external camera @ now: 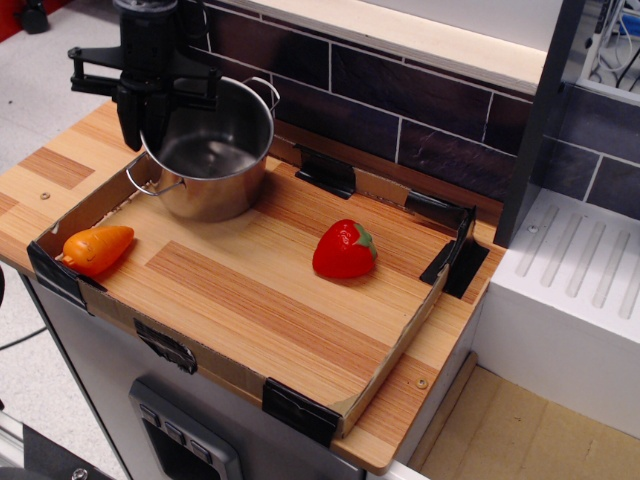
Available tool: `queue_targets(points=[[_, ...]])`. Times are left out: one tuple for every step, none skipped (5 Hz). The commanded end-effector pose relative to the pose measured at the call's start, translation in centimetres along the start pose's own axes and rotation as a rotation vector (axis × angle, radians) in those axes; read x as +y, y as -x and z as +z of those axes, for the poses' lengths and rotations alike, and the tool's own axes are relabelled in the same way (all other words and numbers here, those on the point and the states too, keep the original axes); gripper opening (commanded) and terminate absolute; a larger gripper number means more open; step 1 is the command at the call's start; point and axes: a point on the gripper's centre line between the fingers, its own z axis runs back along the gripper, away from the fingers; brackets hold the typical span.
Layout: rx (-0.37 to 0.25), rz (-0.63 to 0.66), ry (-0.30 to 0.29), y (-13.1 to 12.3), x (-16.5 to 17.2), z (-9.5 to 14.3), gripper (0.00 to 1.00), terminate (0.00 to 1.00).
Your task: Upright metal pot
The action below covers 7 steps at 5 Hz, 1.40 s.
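The shiny metal pot [210, 155] stands upright with its opening up, at the back left of the wooden tray [270, 300]. One wire loop handle points front left, the other back right. My black gripper [150, 115] comes straight down over the pot's left rim, its fingers shut on the rim. The pot's base looks to be resting on the tray floor; I cannot tell for sure.
An orange toy carrot [97, 248] lies in the tray's front left corner. A red toy strawberry [344, 250] lies mid-tray. A low cardboard wall with black tape corners rims the tray. A dark tiled wall stands behind, a white rack [580, 290] to the right.
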Motion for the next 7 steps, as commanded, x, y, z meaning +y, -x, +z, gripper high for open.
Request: queue_targets(points=[[-0.209,0.037,0.041,-1.3,-0.2,-0.5,1.0,0.0],[-0.274,0.059,0.051,-1.8,-0.7,0.8,1.0,0.0],[-0.297,0.065,0.07,-2.0,-1.0,3.3,1.0,0.0],[-0.263,0.089,0.138,-1.9,-0.9,6.5,1.0,0.0],[-0.274,0.096,0.179,-1.4,-0.7,9.4,1.0,0.0],[-0.279,0.067,0.193,-1.0,0.0,11.4,1.0,0.0],[-0.279,0.067,0.193,-1.0,0.0,11.4,1.0,0.0]])
